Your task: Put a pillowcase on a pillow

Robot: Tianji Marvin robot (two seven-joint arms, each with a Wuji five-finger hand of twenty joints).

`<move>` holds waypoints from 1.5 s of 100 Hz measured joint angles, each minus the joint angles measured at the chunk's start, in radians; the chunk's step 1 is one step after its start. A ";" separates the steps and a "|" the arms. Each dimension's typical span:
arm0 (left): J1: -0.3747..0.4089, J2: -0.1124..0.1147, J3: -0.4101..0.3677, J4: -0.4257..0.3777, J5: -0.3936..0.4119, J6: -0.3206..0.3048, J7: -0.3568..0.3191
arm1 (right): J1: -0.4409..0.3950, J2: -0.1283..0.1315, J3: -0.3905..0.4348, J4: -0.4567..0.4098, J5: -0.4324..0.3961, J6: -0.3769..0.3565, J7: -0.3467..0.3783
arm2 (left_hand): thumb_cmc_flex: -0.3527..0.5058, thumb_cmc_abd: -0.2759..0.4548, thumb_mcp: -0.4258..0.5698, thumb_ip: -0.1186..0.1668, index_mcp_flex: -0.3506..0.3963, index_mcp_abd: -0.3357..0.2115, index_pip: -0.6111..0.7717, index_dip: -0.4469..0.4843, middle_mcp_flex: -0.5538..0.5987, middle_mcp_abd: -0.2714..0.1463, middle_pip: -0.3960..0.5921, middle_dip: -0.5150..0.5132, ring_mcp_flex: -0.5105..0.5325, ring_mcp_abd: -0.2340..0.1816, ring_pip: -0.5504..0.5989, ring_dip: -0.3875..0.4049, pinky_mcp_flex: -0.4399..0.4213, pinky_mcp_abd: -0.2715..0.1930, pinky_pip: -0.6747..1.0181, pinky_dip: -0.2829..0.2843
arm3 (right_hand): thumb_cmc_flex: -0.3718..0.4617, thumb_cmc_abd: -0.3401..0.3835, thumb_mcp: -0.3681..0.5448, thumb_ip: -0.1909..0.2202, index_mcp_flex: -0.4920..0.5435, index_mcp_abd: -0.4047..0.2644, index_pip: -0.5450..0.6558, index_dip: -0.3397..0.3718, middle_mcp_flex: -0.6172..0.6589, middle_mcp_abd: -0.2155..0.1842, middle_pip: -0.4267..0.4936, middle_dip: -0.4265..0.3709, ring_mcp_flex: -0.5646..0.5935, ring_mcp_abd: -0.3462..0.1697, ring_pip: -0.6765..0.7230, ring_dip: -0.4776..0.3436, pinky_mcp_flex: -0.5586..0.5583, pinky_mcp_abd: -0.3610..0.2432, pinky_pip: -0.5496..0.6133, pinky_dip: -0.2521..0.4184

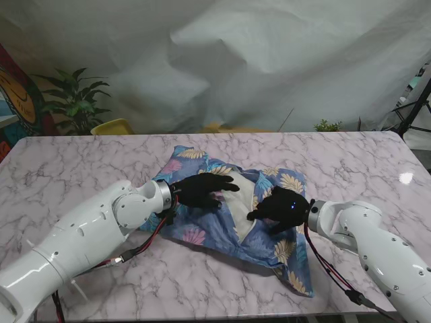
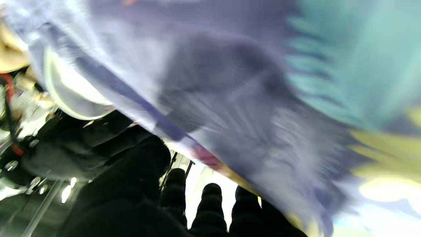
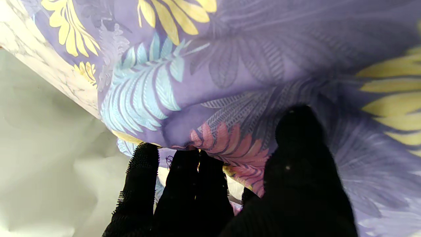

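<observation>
Between the two hands, on the marble table [image 1: 81, 161], the pillow [image 1: 237, 202] is seen as a pale wedge of white showing through the mouth of the floral pillowcase [image 1: 209, 232]. The task is judged to be partly done: most of the pillow appears to be covered, while the opening is not yet drawn shut over it and loose cloth trails off behind the right hand toward the table's near edge. The case is crumpled, purple-blue with yellow, teal and pink leaves.

The left hand [image 1: 202, 190] is laid flat, fingers extended, across the opening's edge, partly on the pale pillow; whether cloth is pinched under it cannot be told, the wrist view being blurred. The right hand [image 1: 279, 205] is curled over the fabric on the opposite side of the opening. In its wrist view the fingertips [image 3: 184, 164] are seen spread apart under a fold of the case, thumb alongside, so a grip on the pillowcase is judged unlikely.
</observation>
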 measured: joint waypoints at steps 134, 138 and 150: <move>-0.115 0.079 0.113 -0.110 0.560 0.013 0.068 | -0.034 0.004 0.059 -0.031 -0.042 0.012 -0.003 | -0.144 -0.256 0.009 -0.095 0.271 -0.298 0.860 0.229 -0.020 -0.103 0.564 0.974 0.343 -0.349 0.956 0.861 0.167 -0.039 0.827 0.311 | -0.001 -0.027 -0.005 0.000 -0.001 -0.080 0.014 0.004 0.064 -0.124 -0.011 -0.013 0.057 -0.083 0.000 0.003 0.036 -0.015 0.000 0.000; -0.112 0.079 0.114 -0.096 0.584 0.017 0.152 | -0.030 0.004 0.056 -0.029 -0.042 0.012 -0.002 | -0.135 -0.267 0.008 -0.095 0.269 -0.298 0.951 0.313 -0.010 -0.106 0.586 0.946 0.345 -0.350 0.956 0.858 0.171 -0.039 0.834 0.311 | -0.001 -0.027 -0.005 0.000 -0.001 -0.080 0.014 0.012 0.064 -0.124 -0.011 -0.013 0.057 -0.083 0.000 0.004 0.036 -0.015 0.000 0.000; -0.079 0.066 0.088 -0.063 0.570 0.078 0.317 | -0.020 0.006 0.040 -0.025 -0.040 0.015 -0.006 | -0.085 -0.274 0.010 -0.096 0.217 -0.225 1.011 0.814 -0.010 -0.100 0.596 0.862 0.345 -0.347 0.938 0.792 0.187 -0.037 0.847 0.311 | -0.001 -0.028 -0.005 0.000 0.001 -0.080 0.017 0.015 0.074 -0.124 -0.011 -0.013 0.062 -0.083 0.000 0.013 0.036 -0.015 0.000 0.000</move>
